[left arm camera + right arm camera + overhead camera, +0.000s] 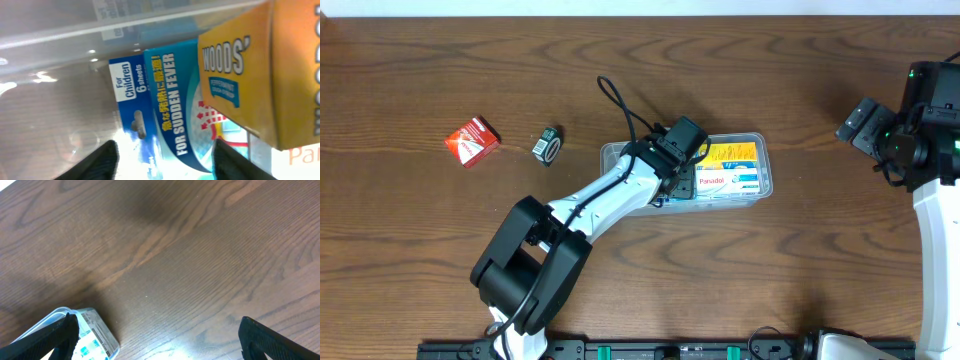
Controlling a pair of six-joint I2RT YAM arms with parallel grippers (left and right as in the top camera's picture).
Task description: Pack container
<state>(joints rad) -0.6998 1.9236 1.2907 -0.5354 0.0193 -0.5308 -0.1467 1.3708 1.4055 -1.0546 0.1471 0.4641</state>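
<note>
Yellow WOODS' box, blue FOR SUDDEN FEVER pack; left claw, right claw spread

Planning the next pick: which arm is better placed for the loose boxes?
Left. The small red cardboard box and small dark box lie left of the clear plastic container, nearer the left arm; the right arm stands far across.

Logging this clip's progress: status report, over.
Left pincer apart inside container, above blue fever-patch box. Right pincer open over table. Red box, small dark box not yet packed. Nothing blocking.
</note>
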